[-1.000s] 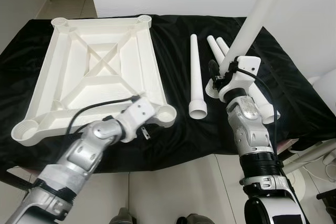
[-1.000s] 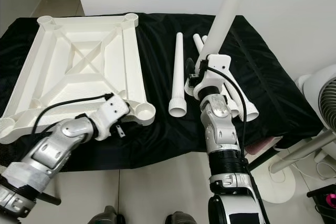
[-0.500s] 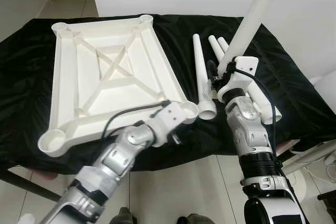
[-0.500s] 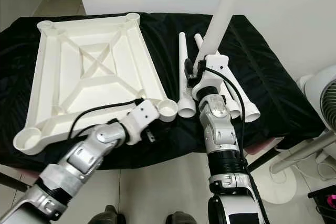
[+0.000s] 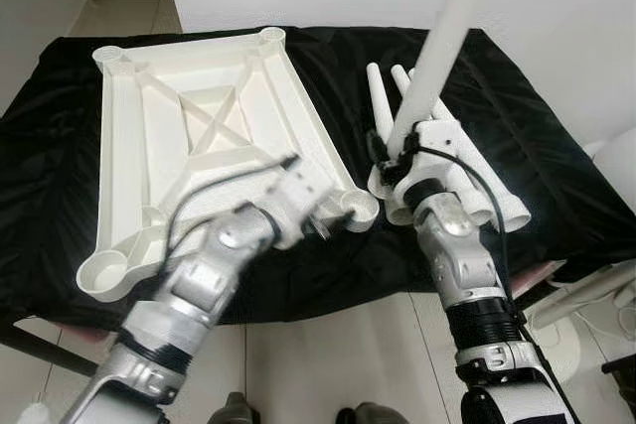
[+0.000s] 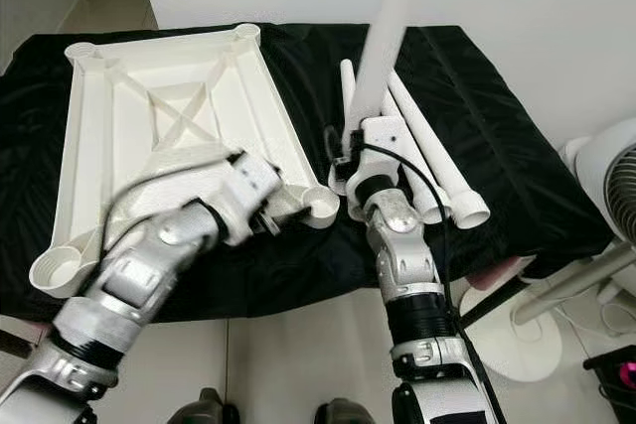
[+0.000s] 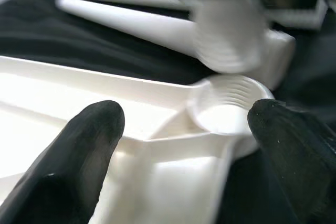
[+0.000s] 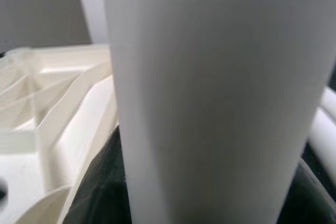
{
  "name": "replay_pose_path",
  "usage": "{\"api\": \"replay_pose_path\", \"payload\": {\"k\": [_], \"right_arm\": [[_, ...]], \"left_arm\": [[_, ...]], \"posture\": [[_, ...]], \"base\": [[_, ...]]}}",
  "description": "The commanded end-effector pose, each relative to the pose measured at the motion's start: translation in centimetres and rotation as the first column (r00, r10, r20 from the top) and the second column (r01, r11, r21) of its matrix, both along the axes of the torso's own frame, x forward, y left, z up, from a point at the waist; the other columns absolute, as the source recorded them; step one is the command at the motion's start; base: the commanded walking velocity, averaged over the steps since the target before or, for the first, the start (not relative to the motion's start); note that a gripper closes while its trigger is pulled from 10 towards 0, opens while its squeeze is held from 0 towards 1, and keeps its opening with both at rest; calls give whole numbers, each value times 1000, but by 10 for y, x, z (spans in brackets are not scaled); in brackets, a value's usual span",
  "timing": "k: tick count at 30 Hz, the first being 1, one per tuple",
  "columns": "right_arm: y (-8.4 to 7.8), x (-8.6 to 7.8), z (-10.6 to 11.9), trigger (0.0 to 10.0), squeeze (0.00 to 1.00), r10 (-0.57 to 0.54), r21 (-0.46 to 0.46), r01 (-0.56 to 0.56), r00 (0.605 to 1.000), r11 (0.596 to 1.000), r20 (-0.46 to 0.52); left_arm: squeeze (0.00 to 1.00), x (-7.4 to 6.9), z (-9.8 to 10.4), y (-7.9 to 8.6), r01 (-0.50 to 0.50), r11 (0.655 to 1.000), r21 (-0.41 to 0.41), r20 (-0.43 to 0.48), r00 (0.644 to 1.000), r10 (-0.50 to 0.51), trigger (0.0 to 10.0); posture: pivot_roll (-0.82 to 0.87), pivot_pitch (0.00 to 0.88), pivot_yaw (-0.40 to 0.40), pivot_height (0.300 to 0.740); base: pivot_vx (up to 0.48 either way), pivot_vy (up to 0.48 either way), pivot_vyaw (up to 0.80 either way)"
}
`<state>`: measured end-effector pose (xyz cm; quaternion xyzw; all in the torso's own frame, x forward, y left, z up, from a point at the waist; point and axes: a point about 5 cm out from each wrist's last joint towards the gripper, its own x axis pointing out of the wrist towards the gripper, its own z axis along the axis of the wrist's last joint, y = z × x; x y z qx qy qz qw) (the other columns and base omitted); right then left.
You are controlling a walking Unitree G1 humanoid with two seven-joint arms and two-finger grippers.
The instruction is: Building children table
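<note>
Tabletop (image 5: 199,136) upside down; right pincer (image 5: 397,154) grips leg (image 5: 442,42).

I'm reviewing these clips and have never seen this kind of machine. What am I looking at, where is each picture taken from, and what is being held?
This is a walking robot with two silver arms. The two wide pictures come from its head, looking down at a table under a black cloth. The close-ups come from cameras on its wrists. An upside-down white tabletop lies on the cloth, with loose white legs beside it. The left pincer is open at the tabletop's near corner socket. The right pincer holds one leg upright, close to that socket.
</note>
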<state>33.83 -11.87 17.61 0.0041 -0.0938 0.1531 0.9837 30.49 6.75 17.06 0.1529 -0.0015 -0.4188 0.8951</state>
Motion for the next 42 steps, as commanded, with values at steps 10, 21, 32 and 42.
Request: {"api": "replay_pose_path", "payload": {"k": [10,21,32,42], "right_arm": [[18,-6,-12,10000,0,111,-96,-109,994,989,6],[17,-10,-22,10000,0,170,-130,-168,985,977,9],[8,-17,-37,10000,0,221,-178,-211,974,961,38],[6,-20,-42,10000,0,242,-163,-232,969,959,42]], "left_arm": [[0,-9,5,18,-39,994,-99,-19,999,37,10000],[0,-35,-7,34,82,990,-112,-125,988,-96,10000],[0,-56,-5,32,171,971,-165,-174,964,-200,10000],[0,-56,-4,34,147,975,-168,-182,967,-177,10000]], "posture": [[-23,55,5,740],[2,43,-33,740],[14,35,-49,740],[16,35,-50,740]], "base": [[0,0,0],[0,0,0],[0,0,0],[0,0,0]]}}
